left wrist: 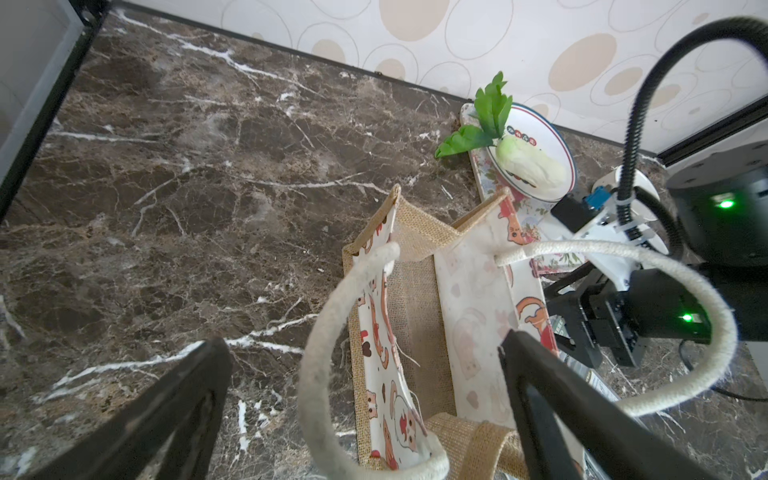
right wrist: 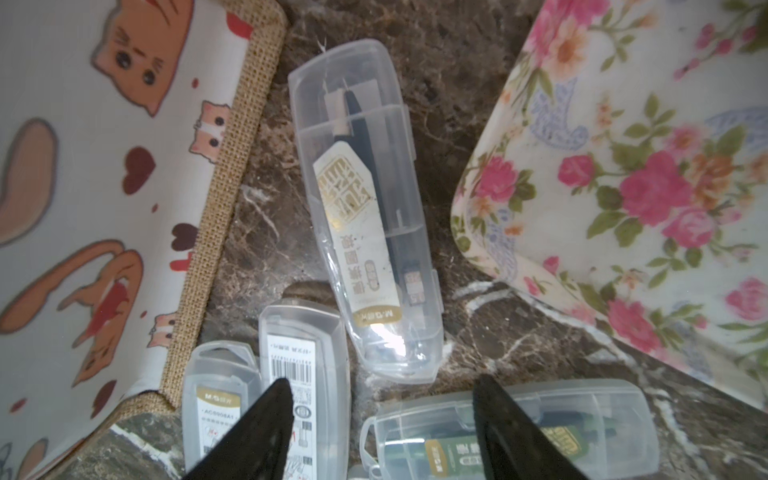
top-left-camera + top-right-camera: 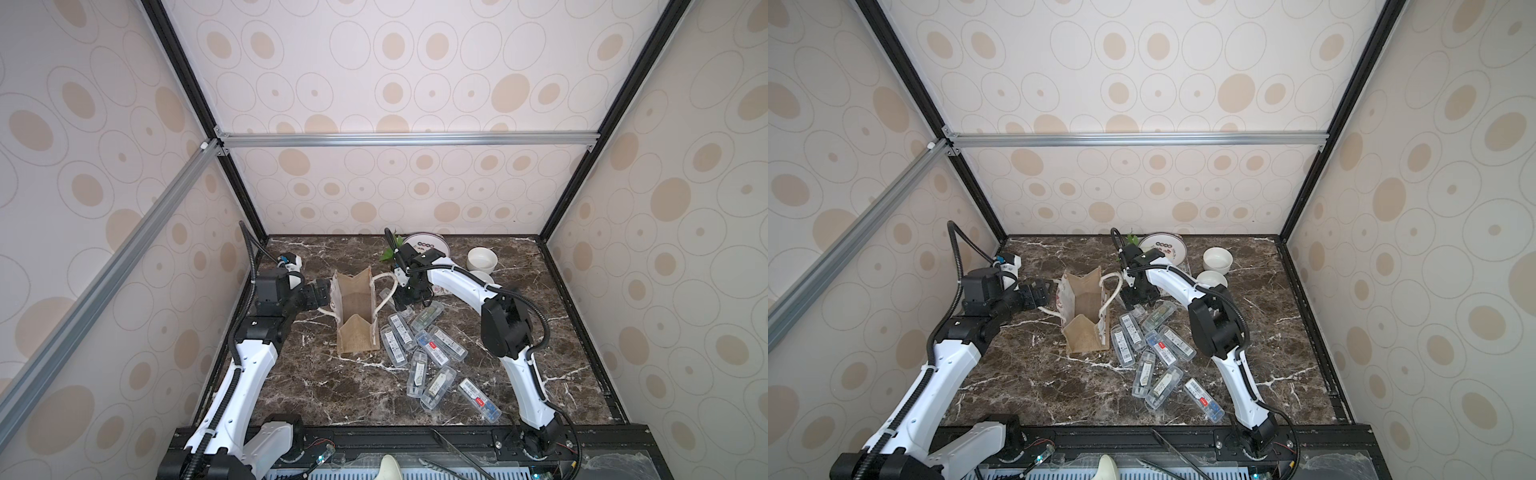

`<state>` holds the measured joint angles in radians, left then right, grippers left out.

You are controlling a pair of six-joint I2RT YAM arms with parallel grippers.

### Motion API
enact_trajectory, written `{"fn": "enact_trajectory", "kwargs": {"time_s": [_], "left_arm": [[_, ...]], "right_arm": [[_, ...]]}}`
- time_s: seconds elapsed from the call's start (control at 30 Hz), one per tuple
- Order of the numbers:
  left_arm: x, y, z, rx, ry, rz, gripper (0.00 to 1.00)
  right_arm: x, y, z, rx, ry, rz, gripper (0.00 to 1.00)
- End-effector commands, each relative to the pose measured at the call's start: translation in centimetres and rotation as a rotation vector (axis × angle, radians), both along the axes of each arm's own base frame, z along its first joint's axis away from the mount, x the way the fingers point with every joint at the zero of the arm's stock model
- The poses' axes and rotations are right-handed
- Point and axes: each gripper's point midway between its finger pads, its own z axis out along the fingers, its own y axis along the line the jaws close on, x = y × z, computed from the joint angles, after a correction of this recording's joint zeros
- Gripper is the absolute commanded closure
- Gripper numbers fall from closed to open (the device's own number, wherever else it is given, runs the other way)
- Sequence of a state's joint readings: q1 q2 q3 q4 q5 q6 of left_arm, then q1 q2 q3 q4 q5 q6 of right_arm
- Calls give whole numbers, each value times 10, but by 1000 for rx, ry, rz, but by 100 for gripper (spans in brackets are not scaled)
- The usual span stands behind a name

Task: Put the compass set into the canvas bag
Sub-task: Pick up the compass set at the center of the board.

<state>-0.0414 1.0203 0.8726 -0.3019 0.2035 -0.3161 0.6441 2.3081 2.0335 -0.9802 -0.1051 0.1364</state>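
Plainly, the task is at its very start: the canvas bag (image 3: 356,301) stands upright and open-mouthed on the bench (image 3: 332,395), and what the left wrist view shows of its inside is bare burlap, with no case in it. The compass sets (image 3: 401,332), each in a clear plastic case, lie scattered on the bench beside the bag, on the right arm's side; none is lifted. The right pincer (image 2: 382,380) hangs over the end of that scatter nearest the bag, jaws partly apart with nothing between them. 1 gold-labelled case (image 2: 365,208) lies just ahead of it, between the bag and a floral tray (image 2: 623,187), and looks the likely pick (a guess from where the pincer points). The left pincer (image 1: 363,340) is spread wide at the bag's other side, a white rope handle (image 1: 324,332) looping between its 2 fingers, closed on nothing; whether it touches the rope I cannot tell. Everything is left to do: grip a case, lift it, carry it over the mouth, drop it in.
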Motion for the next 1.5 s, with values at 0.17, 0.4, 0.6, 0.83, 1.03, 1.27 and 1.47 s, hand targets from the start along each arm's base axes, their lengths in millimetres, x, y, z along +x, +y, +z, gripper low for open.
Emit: {"fn": "enact_trajectory", "kwargs": {"time_s": [0.17,0.4,0.6,0.83,1.03,1.27,1.47], "left_arm": [[1,2,20,31,-77,7,0],[3,-1,17,-4,-76,6,0],[3,2,16,7,-75,19,0],[3,5,13,19,-64,32,0],[2,6,13,26,-63,35,0],[1,6,11,31,-57,36,0],[-1,8,11,43,-54,43,0]], "right_arm": [[7,2,-11,-34,4,-28,33],[10,6,-22,-38,26,-34,33],[9,5,-26,-48,35,-36,35],[9,7,-26,-53,27,-37,34],[13,7,-34,-66,26,-51,35],[12,11,-39,-83,37,-29,32],[13,11,-40,-112,24,-24,34]]}}
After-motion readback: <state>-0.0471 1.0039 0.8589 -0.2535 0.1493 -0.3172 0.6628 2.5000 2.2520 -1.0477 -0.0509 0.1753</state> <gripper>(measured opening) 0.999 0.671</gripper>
